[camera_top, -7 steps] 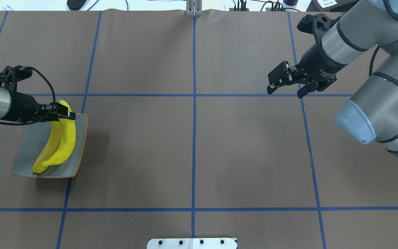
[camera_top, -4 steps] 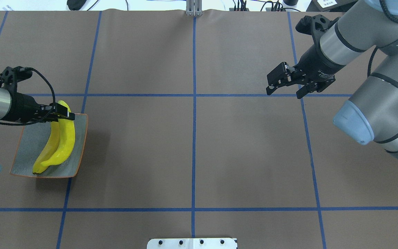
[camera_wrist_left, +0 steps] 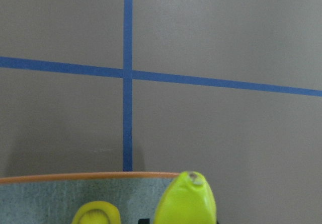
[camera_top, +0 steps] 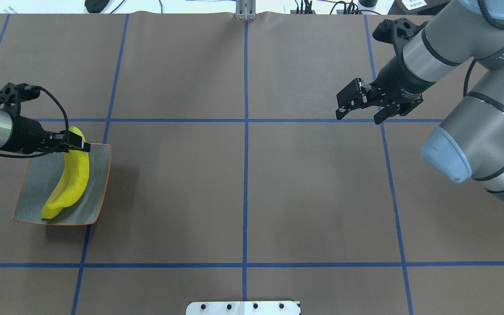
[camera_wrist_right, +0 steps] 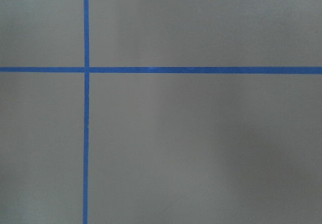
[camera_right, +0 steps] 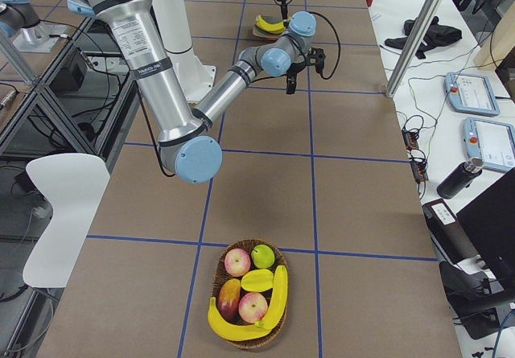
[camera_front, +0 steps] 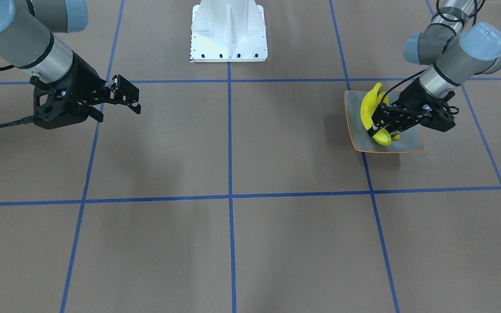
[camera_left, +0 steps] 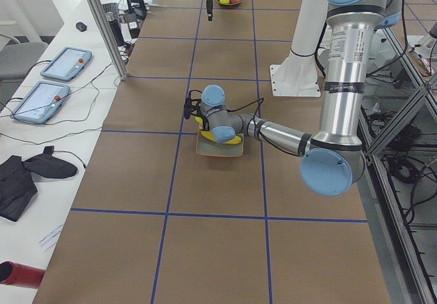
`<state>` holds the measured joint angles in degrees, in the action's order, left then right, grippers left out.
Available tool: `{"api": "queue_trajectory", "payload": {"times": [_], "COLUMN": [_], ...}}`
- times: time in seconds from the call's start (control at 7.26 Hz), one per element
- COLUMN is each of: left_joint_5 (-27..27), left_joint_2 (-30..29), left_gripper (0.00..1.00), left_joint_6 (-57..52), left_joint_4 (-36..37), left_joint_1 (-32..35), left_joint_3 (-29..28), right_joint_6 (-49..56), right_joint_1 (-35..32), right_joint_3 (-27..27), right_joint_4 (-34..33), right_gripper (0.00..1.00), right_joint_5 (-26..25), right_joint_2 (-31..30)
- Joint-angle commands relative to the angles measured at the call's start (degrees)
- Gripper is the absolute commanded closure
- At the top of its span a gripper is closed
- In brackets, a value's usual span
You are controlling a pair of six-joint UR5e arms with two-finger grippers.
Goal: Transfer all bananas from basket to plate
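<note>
Aiming to settle the held banana (camera_top: 79, 168) beside the second banana (camera_wrist_left: 95, 215) on the plate (camera_top: 33, 192), we are gripping its far end with the left gripper (camera_top: 77, 146), and should unclamp only once it rests. We are holding the right gripper (camera_top: 359, 111) empty, jaws apart. The basket (camera_right: 221, 265) is carrying two more bananas (camera_right: 241, 330) among other fruit (camera_right: 253, 306).

Overhead looks forward and down from behind the robot base (camera_top: 243, 307); the front view faces it steeply. Side views look along the table (camera_left: 218, 249). The left wrist camera peers closely past the banana (camera_wrist_left: 185, 199) in the left gripper (camera_top: 79, 146) to the plate (camera_wrist_left: 75, 176) rim, shared with overhead.
</note>
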<state>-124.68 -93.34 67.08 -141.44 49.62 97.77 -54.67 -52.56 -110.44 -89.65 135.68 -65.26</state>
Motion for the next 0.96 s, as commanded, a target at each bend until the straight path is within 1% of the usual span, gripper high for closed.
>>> {"api": "queue_trajectory", "payload": {"times": [0.0, 0.14, 0.28, 0.41, 0.69, 0.83], "left_joint_5": [-0.1, -1.0, -3.3, -4.4, -4.3, -4.3], "left_joint_2": [-0.1, -0.2, -0.3, -0.4, -1.1, -1.0], "left_gripper": [0.0, 0.0, 0.0, 0.0, 0.0, 0.0], "left_joint_6": [-0.1, -0.1, -0.1, -1.0, -11.5, -15.7], "left_joint_4": [0.1, 0.2, 0.5, 3.6, 12.5, 14.7], "left_joint_1": [0.2, 2.1, 4.8, 7.7, 11.6, 13.6], "left_joint_3": [0.2, 0.5, 0.2, 0.2, 0.7, 0.7], "right_joint_6": [0.0, 0.3, 0.8, 5.1, 19.4, 27.3], "right_joint_1": [0.0, -0.2, -1.3, -4.4, -10.9, -14.2], "right_joint_3": [0.0, 0.0, 0.3, 1.7, 4.9, 5.6], "right_joint_4": [0.0, 0.1, 0.0, -0.1, -0.1, -0.1], "right_gripper": [0.01, 0.01, 0.01, 0.01, 0.01, 0.01], "right_joint_5": [-0.7, -3.3, -4.0, -4.5, -5.1, -5.3], "right_joint_2": [0.0, -0.1, -0.7, -1.7, -6.6, -10.6]}}
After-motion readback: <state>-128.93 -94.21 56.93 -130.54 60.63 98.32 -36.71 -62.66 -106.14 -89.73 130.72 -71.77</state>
